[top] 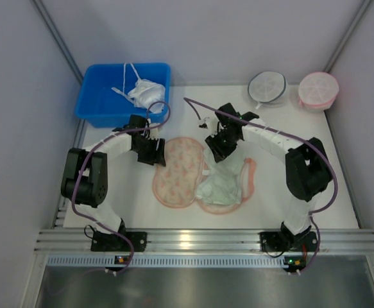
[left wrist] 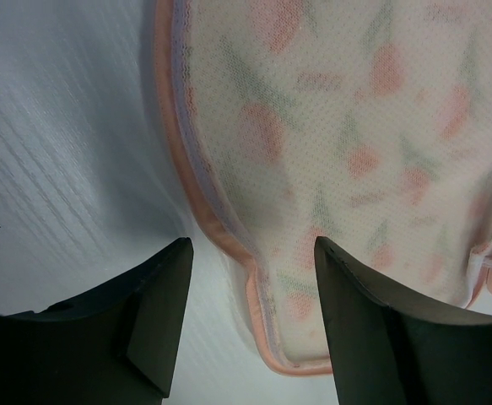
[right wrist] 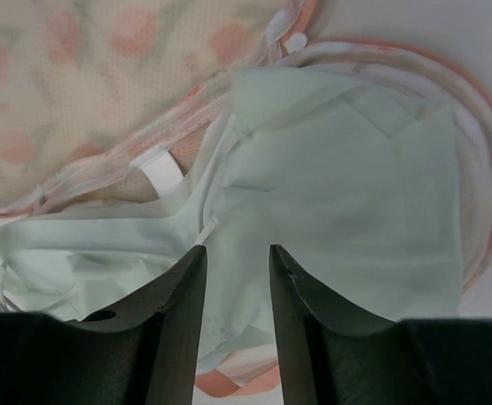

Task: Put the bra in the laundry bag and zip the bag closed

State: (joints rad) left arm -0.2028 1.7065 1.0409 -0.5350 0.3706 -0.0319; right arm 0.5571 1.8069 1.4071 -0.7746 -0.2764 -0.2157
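Note:
The laundry bag (top: 177,173) lies open and flat mid-table, its peach floral left half showing. The pale mint green bra (top: 224,187) lies bunched in the bag's right half, partly spilling over the middle. My left gripper (top: 151,151) is open at the bag's far left end; in the left wrist view the gripper (left wrist: 252,253) has its jaws on either side of the bag's (left wrist: 338,126) pink zipper rim. My right gripper (top: 217,146) is open just over the far end of the bra. In the right wrist view the gripper (right wrist: 237,257) is low over the bra (right wrist: 355,194), holding nothing.
A blue bin (top: 97,106) at the back left holds a white bra with string straps (top: 145,94). A round white mesh pouch with a dark rim (top: 267,86) and a round pink mesh pouch (top: 318,90) stand at the back right. Walls close the sides.

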